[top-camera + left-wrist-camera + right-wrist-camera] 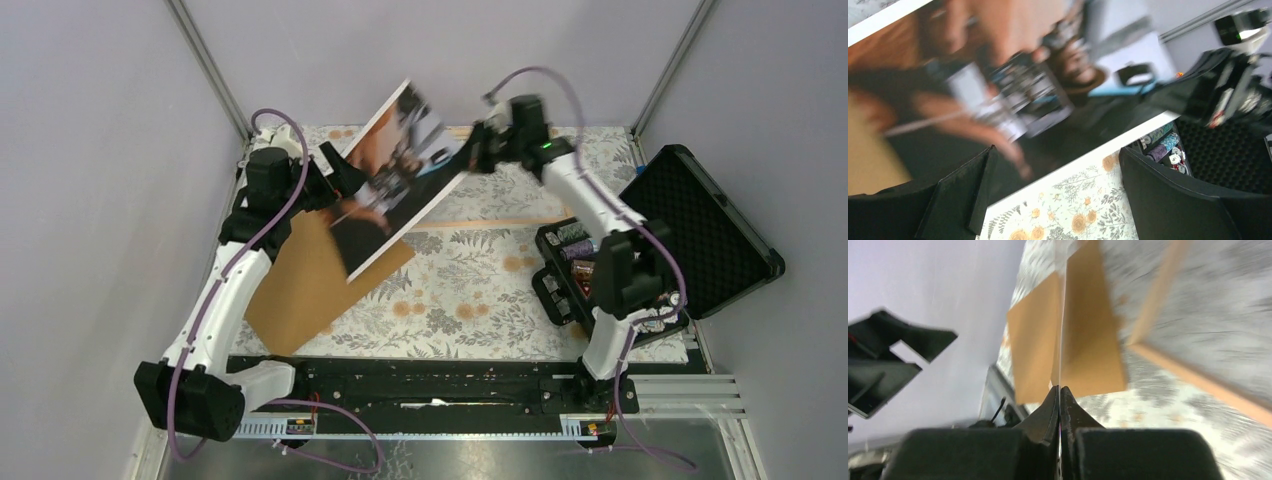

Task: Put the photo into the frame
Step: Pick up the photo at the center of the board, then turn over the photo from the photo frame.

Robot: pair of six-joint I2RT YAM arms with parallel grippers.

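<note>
The photo point(400, 170), a dark print with a white margin, hangs tilted above the back of the table. My right gripper point(478, 148) is shut on its upper right corner; in the right wrist view the sheet shows edge-on as a thin line point(1063, 330) pinched between the closed tips point(1060, 390). My left gripper point(338, 188) stands open at the photo's left side. In the left wrist view the print point(1013, 85) fills the top, and its white margin crosses beyond the wide gap of that gripper point(1058, 200). A thin light-wood frame point(500, 222) lies flat on the floral cloth, also seen as blurred rails point(1198, 375).
A brown board point(310, 285) lies flat at the left, partly under the photo. An open black foam-lined case point(700, 230) with a tray of small items point(570, 265) sits at the right, beside the right arm. Grey walls enclose the table.
</note>
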